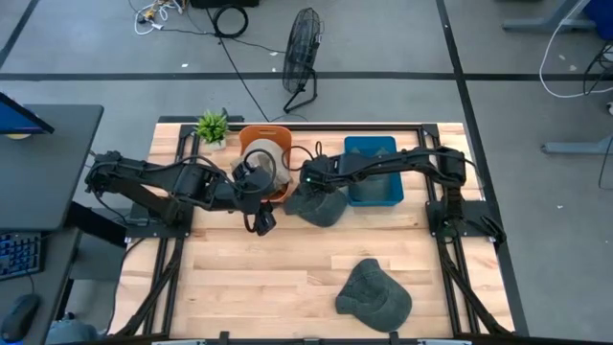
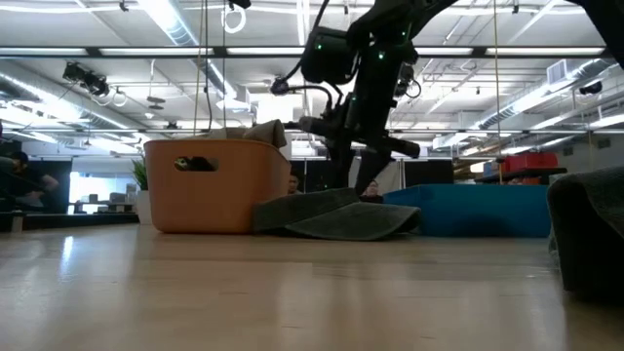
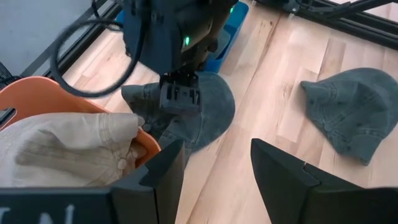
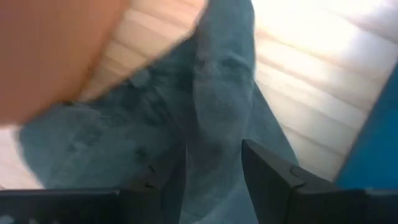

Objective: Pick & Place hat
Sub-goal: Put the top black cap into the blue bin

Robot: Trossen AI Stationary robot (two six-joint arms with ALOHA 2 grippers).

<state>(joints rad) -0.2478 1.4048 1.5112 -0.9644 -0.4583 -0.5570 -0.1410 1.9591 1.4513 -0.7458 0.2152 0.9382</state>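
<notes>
A grey hat [image 1: 318, 207] lies on the wooden table between the orange basket [image 1: 251, 136] and the blue bin [image 1: 375, 192], its edge against the basket's foot [image 2: 278, 216]. My right gripper [image 1: 313, 190] stands over it, pointing down, part open. My left gripper [image 1: 261, 220] hovers open by the basket's near side and touches nothing; its fingers [image 3: 214, 171] frame bare table. A second grey hat [image 1: 374, 292] rests flat near the table's near edge. A beige hat [image 1: 266, 158] sits in the basket. My right gripper [image 4: 214, 171] hovers part open over a raised ridge of the grey hat's cloth [image 4: 219, 134], coming from above and pointing down. The ridge runs along the gap between the fingers. The rest of the hat [image 2: 341, 218] lies on the table, slack.
A small potted plant [image 1: 213, 125] stands at the far left corner. The blue bin [image 2: 478, 210] sits right of the hat under my right gripper, the orange basket [image 2: 214, 185] left of it. Bare wood lies in the table's near left part. A fan stands on the floor beyond the table.
</notes>
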